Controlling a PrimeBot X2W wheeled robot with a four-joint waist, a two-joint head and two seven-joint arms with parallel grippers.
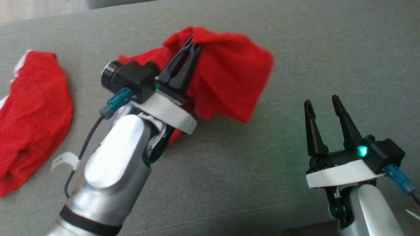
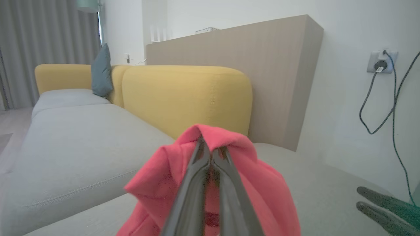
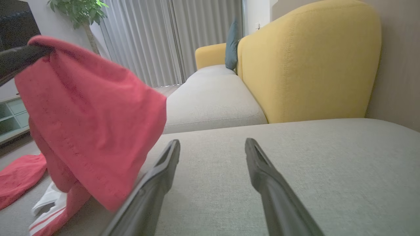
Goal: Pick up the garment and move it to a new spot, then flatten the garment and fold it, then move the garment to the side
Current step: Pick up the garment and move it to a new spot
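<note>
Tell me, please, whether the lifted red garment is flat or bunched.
Bunched: the red garment hangs in folds from the shut left gripper.

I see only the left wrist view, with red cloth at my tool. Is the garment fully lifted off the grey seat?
Observer: No. The red garment hangs from the left tool, but its white-striped end seems to reach the grey seat.
Operator: Is the other tool ready?
Observer: The right tool stands open, empty, to the garment's right.
Operator: Anything else nearby?
Observer: A second red garment lies on the seat further left.
</note>
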